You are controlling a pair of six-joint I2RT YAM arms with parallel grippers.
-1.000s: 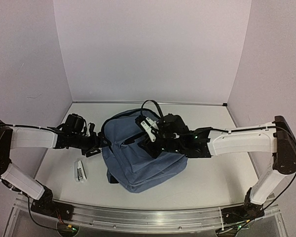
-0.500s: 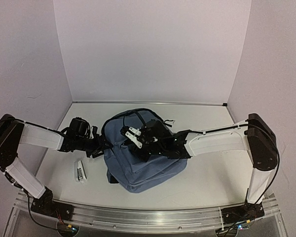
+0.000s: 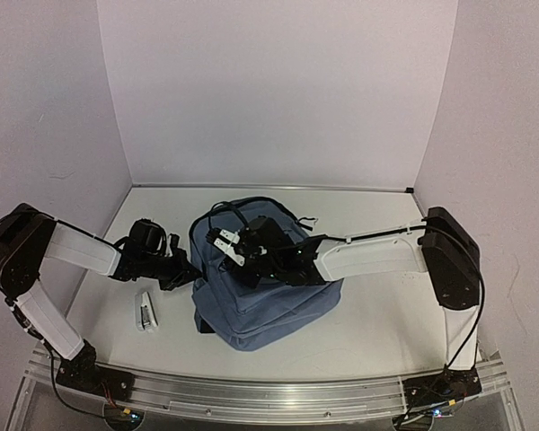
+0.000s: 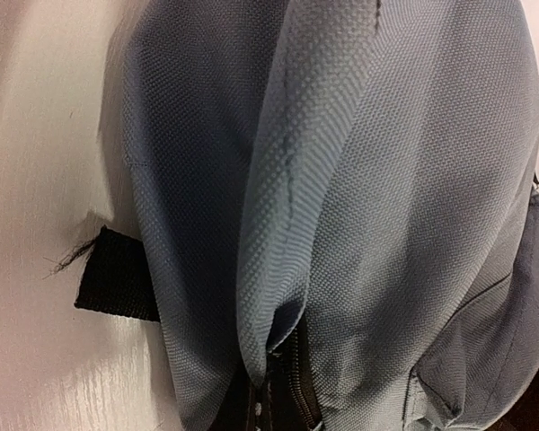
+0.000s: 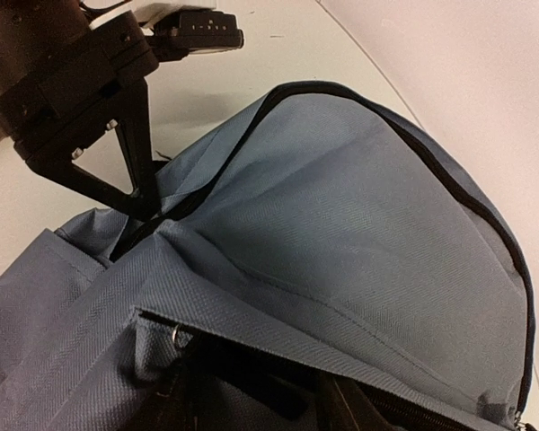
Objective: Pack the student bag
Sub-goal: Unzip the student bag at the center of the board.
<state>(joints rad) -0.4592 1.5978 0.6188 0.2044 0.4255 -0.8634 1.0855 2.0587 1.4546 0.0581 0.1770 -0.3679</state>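
Note:
The student bag [image 3: 265,301], blue-grey with black zippers, lies in the middle of the table. My left gripper [image 3: 189,270] is at its left edge. In the right wrist view the left gripper [image 5: 142,202] is shut, pinching the student bag [image 5: 359,224] fabric beside the main zipper. The left wrist view is filled by bag cloth and a zipper [image 4: 292,386]; its own fingers show just at the bottom edge. My right gripper [image 3: 236,260] rests on the bag's top left. Its dark fingers [image 5: 341,409] stand apart, tips under the front pocket's flap [image 5: 278,337], close to a zipper ring [image 5: 175,337].
A small white and black object [image 3: 145,311] lies on the table left of the bag, below my left arm. A black strap end [image 4: 117,283] sticks out from under the bag. Purple walls close in the back and both sides.
My left gripper has shut on the bag's left edge. My right arm has swung left across the bag, from its middle to its top left.

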